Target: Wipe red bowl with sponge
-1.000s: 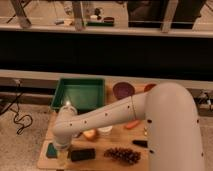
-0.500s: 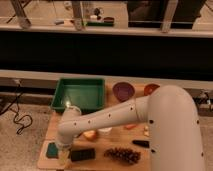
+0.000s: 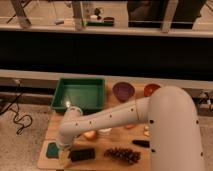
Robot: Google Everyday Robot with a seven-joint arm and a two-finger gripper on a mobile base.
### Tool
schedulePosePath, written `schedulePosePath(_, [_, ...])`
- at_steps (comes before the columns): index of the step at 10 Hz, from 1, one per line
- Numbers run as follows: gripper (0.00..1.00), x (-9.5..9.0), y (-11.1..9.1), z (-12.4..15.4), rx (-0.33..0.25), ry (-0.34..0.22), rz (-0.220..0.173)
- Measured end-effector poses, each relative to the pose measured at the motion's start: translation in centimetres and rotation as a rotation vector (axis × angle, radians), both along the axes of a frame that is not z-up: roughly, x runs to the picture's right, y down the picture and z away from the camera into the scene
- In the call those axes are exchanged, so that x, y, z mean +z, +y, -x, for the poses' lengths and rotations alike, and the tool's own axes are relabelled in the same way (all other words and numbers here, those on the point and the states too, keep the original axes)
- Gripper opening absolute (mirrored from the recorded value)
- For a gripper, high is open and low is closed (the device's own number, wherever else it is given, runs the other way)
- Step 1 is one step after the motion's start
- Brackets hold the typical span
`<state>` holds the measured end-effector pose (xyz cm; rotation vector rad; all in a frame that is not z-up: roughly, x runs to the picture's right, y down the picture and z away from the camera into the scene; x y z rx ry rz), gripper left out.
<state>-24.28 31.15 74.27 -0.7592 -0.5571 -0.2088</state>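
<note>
Jaws wide apart, nothing in them. Gripper [image 3: 62, 156] hangs low at front-left of wooden table [image 3: 44, 161], just right of flat teal-green rectangular sponge [image 3: 51, 149], w/ black rectangular block [image 3: 82, 154] on its other side. Vs a sec ago it's barely shifted, so grab not yet made, imo. Round orange-red bowl [image 3: 151, 89] sits back right, well apart, beside purple bowl [image 3: 123, 91].
</note>
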Motion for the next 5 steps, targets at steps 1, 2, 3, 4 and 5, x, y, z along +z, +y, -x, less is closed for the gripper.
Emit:
schedulePosePath(1, [0.8,0.08,0.07,0.01,0.002,-0.005,0.0])
schedulePosePath(2, [0.8,0.12,0.13,0.02,0.0,-0.009,-0.001])
schedulePosePath(3, [0.8,0.14,0.16,0.02,0.0,-0.012,-0.001])
schedulePosePath(4, [0.8,0.19,0.22,0.02,-0.002,-0.014,-0.001])
schedulePosePath(5, [0.8,0.28,0.27,0.01,-0.003,-0.017,0.0])
